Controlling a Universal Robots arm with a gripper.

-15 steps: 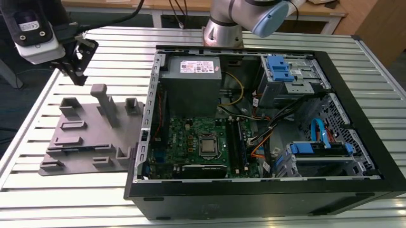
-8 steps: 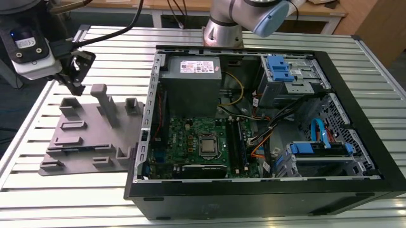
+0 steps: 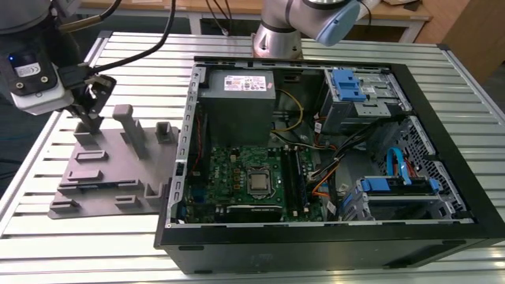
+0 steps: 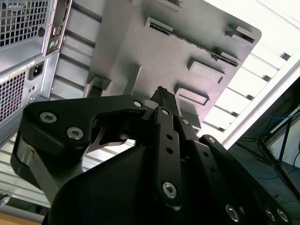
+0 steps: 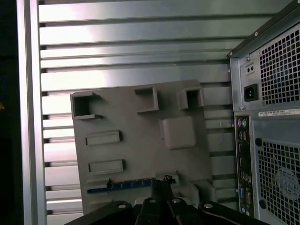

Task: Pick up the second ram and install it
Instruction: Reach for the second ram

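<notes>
In the first wrist view the second ram [image 5: 122, 186] is a thin blue-dark strip standing on edge in a slot of the grey holder tray [image 5: 140, 136]. My gripper [image 5: 162, 180] sits above the tray, its fingers pressed together. The second wrist view shows the gripper [image 4: 160, 93] tips meeting well above the tray [image 4: 154, 51]. In the exterior view the gripper [image 3: 88, 121] hovers above the tray [image 3: 103, 177] at the exterior view's left, beside the open computer case [image 3: 316, 248].
The case lies open on a slatted metal table [image 3: 47, 236], with the motherboard [image 3: 236, 171], memory slots [image 3: 294, 177], power supply [image 3: 236, 89] and loose cables [image 3: 347, 148] inside. Its rear panel [image 5: 272, 93] stands close to the tray. Several raised blocks [image 3: 130, 127] stick up from the tray.
</notes>
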